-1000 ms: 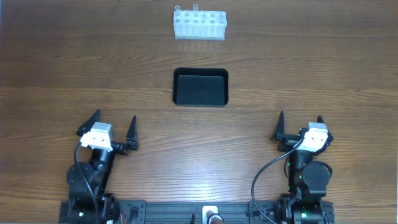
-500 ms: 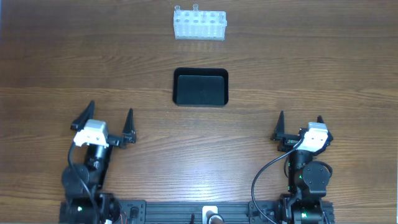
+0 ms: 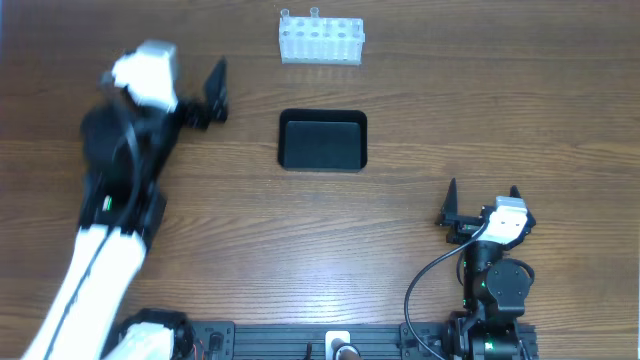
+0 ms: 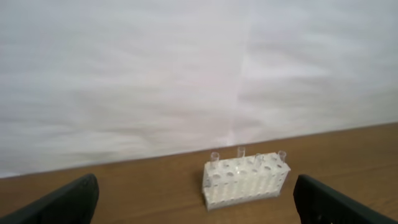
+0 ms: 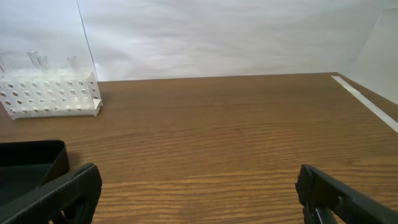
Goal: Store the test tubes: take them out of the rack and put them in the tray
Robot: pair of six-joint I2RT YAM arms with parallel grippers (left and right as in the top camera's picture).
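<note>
A clear test tube rack (image 3: 320, 42) stands at the far middle of the wooden table, with tubes (image 3: 314, 13) sticking up from its far row. The black tray (image 3: 323, 114) lies just in front of it and looks empty. My left gripper (image 3: 165, 75) is raised high at the far left, open and holding nothing. Its wrist view looks across at the rack (image 4: 245, 180) and tubes (image 4: 240, 152) between wide-spread fingers (image 4: 68, 199). My right gripper (image 3: 483, 190) rests open near its base at the right. From there I see the rack (image 5: 50, 93) and the tray's corner (image 5: 37, 155).
A white wall (image 4: 186, 74) rises behind the table's far edge. A pale strip (image 5: 367, 99) runs along the table's right side. Bare wood (image 3: 500, 100) lies to the right of the tray and rack.
My left arm has lifted off its rest and swung far up the table toward the left of the rack, its gripper still open. The right arm has not moved.
</note>
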